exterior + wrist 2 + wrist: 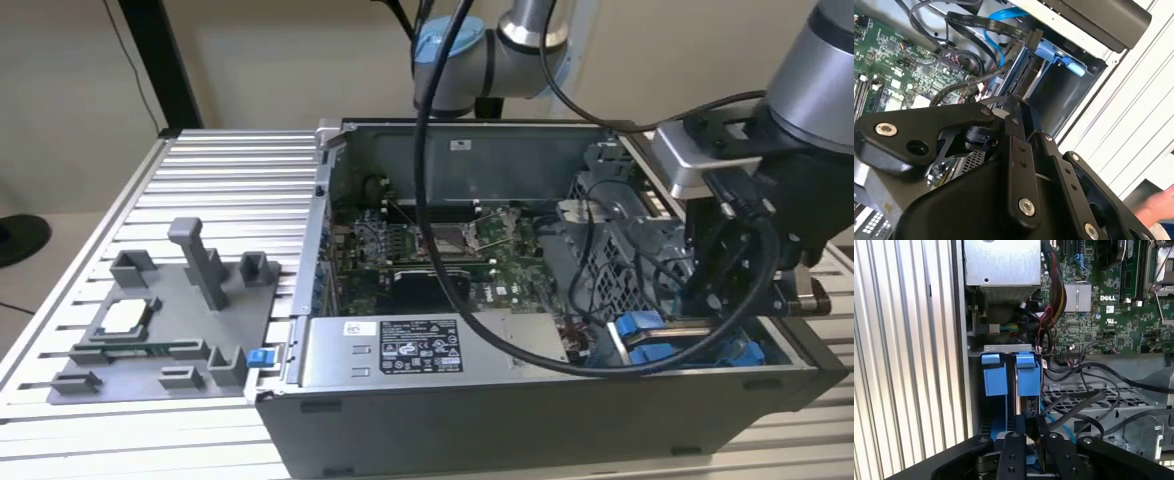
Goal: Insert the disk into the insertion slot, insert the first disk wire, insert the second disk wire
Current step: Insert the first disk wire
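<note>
The gripper (pixel 1032 440) is pinching a black wire connector (pixel 1032 422) just beside the disk (pixel 1026 380). The disk is sitting in a corner of the open computer case (pixel 534 420).

place: robotics lab; cues: slotted aluminium bench (pixel 227 180); opened computer case (pixel 534 425); robot arm (pixel 827 70)

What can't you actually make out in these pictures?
- The disk: in the first wrist view, its label and body are hidden behind its own blue carrier tab.
- Blue carriers: in the exterior view, partly crossed by the arm's black cable.
- A hand: in the second wrist view, blurred and cut off by the edge.
</note>
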`<action>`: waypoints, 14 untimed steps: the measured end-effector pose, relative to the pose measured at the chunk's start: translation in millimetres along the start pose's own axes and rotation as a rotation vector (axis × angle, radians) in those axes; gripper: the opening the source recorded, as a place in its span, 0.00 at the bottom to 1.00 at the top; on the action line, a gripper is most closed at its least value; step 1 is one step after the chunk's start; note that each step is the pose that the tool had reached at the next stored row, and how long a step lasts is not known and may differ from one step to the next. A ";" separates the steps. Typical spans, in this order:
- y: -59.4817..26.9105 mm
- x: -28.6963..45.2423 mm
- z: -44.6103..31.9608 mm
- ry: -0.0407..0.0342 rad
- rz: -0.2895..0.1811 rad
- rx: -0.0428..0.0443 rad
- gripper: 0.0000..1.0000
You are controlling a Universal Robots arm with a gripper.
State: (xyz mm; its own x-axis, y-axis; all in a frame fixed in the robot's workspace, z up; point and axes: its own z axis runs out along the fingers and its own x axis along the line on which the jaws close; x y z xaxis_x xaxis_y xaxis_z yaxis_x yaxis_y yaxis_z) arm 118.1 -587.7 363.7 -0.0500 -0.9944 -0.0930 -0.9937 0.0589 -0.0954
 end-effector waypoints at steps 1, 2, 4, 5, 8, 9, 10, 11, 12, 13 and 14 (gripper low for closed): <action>-4.4 0.0 1.3 -0.0008 0.000 0.0000 0.00; -8.6 -0.2 2.3 -0.0009 0.000 -0.0001 0.00; -16.1 -0.5 3.7 -0.0018 -0.001 -0.0002 0.00; -17.5 -0.5 4.2 -0.0070 -0.001 -0.0005 0.00; -18.2 -0.5 5.6 -0.0345 0.002 -0.0017 0.00; -18.7 -0.4 6.2 -0.0430 0.003 -0.0022 0.00; -19.0 -0.4 7.4 -0.0466 0.003 -0.0024 0.00; -19.3 -0.2 9.4 -0.0470 0.003 -0.0024 0.00; -19.3 0.0 11.1 -0.0468 0.003 -0.0024 0.00; -19.6 0.1 13.0 -0.0469 0.003 -0.0024 0.00; -19.9 0.3 14.7 -0.0470 0.002 -0.0024 0.00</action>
State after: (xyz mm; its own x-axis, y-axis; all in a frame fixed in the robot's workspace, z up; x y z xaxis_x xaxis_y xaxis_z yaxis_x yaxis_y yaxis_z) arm 139.4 -587.9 351.0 -0.0476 -0.9891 -0.1396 -0.9938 0.0609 -0.0927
